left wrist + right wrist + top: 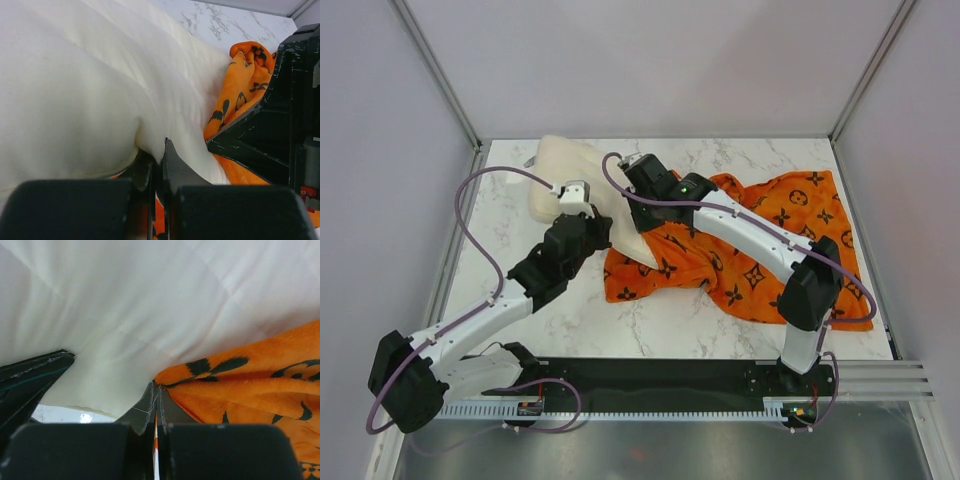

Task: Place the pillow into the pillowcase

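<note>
Marble tabletop point(620, 335): plump cream pillow point(560, 170) touching wrinkled orange pillowcase point(805, 205).

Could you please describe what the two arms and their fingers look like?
The left arm and right arm each have white tubular links joined by bulky black housings, with a purple cable looping alongside. A small green light glows near the right wrist. The fingers are black, scuffed wedges tapering to thin tips.
</note>
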